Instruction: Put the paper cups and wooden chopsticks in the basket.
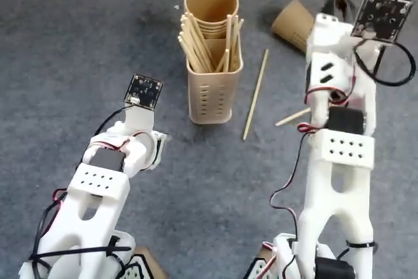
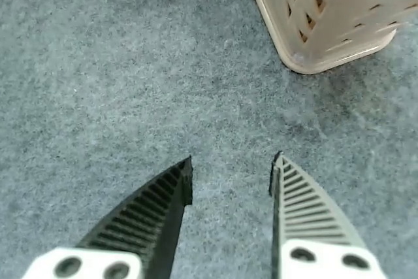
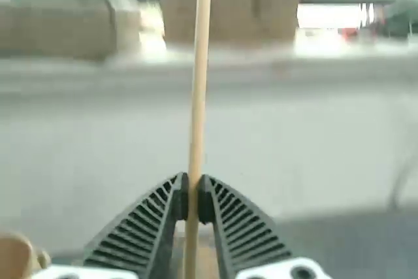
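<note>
- the right pincer point(image 3: 193, 181) is clenched on a wooden chopstick point(image 3: 199, 63), whose long axis runs straight out past the tips
- the basket point(image 1: 209, 96) is found to the left of that pincer, so a swing left with the stick tipped end-down is probably called for
- the left pincer point(image 2: 233, 159) is held released over bare desk point(image 1: 78, 44), near-left of the basket
- a loose chopstick point(image 1: 256, 93) and a tipped paper cup point(image 1: 292, 24) are seen right of the basket

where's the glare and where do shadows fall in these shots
Right wrist view: glare washes out the room behind the chopstick in the right claw. High view: faint shadow beside the lying paper cup. Left wrist view: even light around the basket.
</note>
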### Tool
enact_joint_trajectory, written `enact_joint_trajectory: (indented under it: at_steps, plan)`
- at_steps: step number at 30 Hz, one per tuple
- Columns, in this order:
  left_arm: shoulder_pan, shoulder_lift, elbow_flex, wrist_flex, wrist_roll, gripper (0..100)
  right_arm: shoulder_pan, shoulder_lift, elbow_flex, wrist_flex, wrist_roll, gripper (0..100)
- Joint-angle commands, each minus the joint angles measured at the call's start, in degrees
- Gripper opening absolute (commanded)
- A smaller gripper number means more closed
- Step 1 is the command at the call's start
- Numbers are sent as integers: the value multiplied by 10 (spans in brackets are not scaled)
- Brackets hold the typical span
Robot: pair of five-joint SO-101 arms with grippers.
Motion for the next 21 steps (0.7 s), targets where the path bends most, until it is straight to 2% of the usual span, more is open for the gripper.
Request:
enact_joint_trajectory:
  at_steps: [1,12,16,21]
  plan:
    - [4,-12,-4,-10,-4,204,-50,-20,2,-131,-6,5]
    - [4,-12,-4,-10,-4,204,-247,-19,175,-412,-5,5]
    - [4,-13,-5,-10,-4,204,-271,-19,221,-458,-5,5]
    - [3,-13,-6,-10,-4,204,-274,-17,291,-464,-5,5]
